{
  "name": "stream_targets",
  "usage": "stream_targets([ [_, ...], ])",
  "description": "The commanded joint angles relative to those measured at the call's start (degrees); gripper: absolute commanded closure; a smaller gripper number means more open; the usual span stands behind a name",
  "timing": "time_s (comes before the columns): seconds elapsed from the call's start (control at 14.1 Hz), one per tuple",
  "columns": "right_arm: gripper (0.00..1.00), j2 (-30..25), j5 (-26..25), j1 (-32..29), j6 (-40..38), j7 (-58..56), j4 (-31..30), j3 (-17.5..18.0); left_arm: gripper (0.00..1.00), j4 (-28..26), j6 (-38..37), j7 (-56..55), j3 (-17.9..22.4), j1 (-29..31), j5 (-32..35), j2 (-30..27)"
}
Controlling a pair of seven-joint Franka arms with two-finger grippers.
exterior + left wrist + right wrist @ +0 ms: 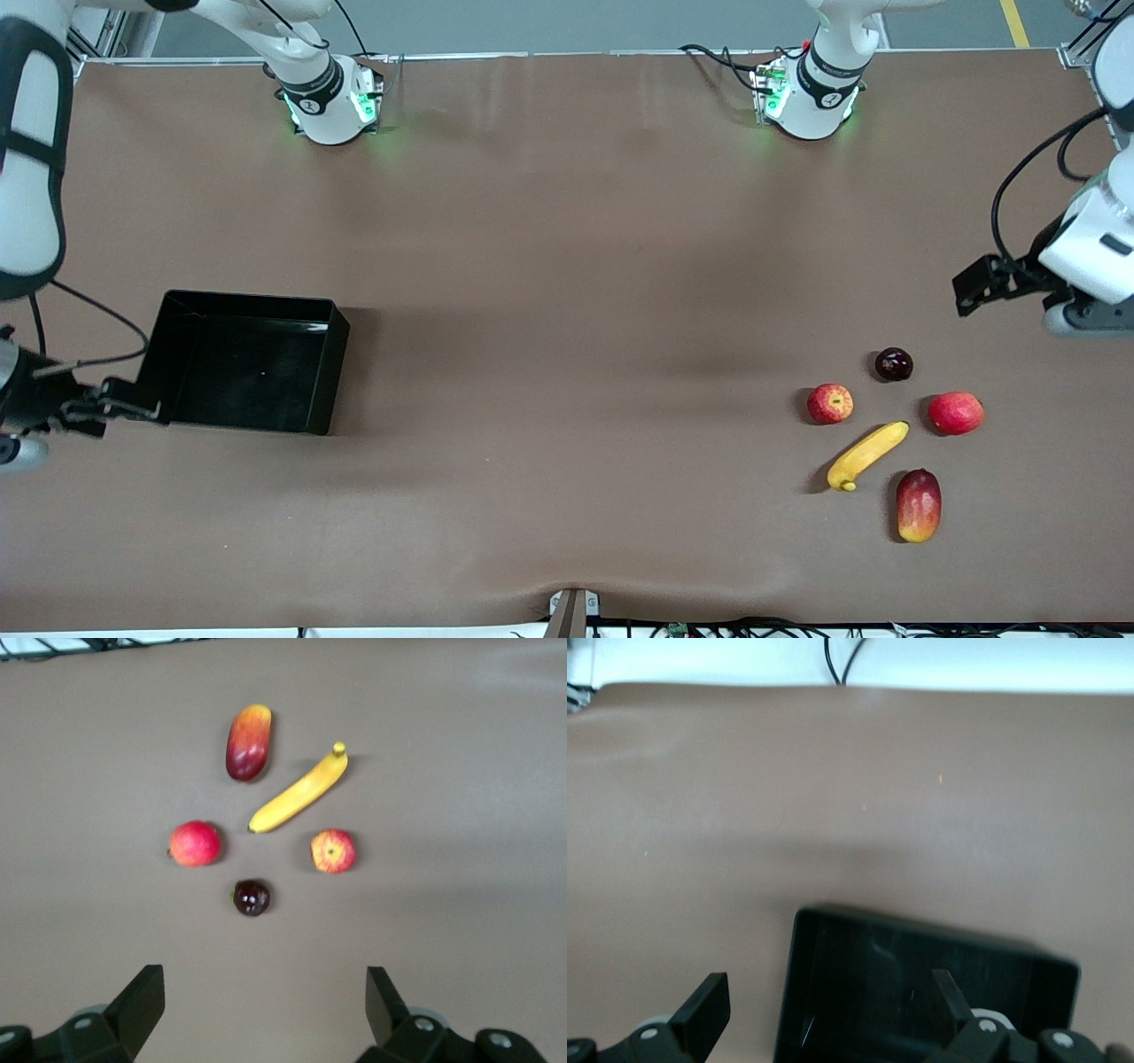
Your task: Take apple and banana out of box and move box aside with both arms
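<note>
Backing the right claw (pixel 133 409) cleanly away from the box (pixel 244 363) looks like the step in hand. Its fingers stand spread high in the air, well above the box, gripping nothing. At that height the fingertips are clear of the rim and cannot drag the box back out of place. In the right wrist view the right claw (pixel 830 1005) hangs over the box (pixel 921 992), one finger over bare counter and the other over the box's hollow.

The box is a shallow, glossy black bin with low walls, and it sits empty at the right arm's end of the counter. The apple and the banana are out of it, well apart from the box, at the left arm's end. The apple (pixel 830 403), small, red with yellow streaks, lies just beside the banana (pixel 867 455), which is 1 curved yellow fruit lying nearer the front camera than the apple. 3 other fruits ring them: a dark plum (pixel 894 364), a pinkish-red fruit (pixel 956 413) and a red-yellow mango (pixel 919 505).

The left claw (pixel 961 297) waits with its fingers spread wide and empty, up in the air over bare counter near the plum. By my judgement the task is nearly finished.
</note>
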Motion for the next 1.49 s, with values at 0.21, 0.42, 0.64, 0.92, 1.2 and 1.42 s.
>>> stream_targets([
  [0.21,0.00,-16.7,-5.7,2.5,-8.1,7.1,-12.7,-0.5,0.00,-7.4,-3.2,0.7,6.2,-5.2,-4.1,-8.0],
  [0.42,0.00,-23.8,-7.7,1.2,-10.3,7.1,-17.9,-0.6,0.00,-10.2,-3.2,-0.5,6.1,-5.6,-4.6,-11.4],
  [0.64,0.00,-30.8,-8.1,-0.2,-10.8,6.8,-24.2,-0.6,0.00,-11.6,-3.1,-0.6,5.9,-5.6,-5.2,-12.9],
  [0.92,0.00,-31.6,-8.4,-0.8,-13.5,7.4,-24.5,-0.5,0.00,-12.0,-3.0,-1.4,4.8,-5.5,-6.3,-13.5],
  [1.2,0.00,-30.9,-10.4,-0.4,-12.6,7.3,-22.9,-0.3,0.00,-11.7,-3.0,-1.4,2.5,-4.5,-6.4,-13.4],
  [1.42,0.00,-30.4,-10.2,-0.2,-11.0,6.8,-22.8,-0.1,0.00,-11.3,-3.1,-0.4,2.6,-4.5,-6.4,-13.3],
])
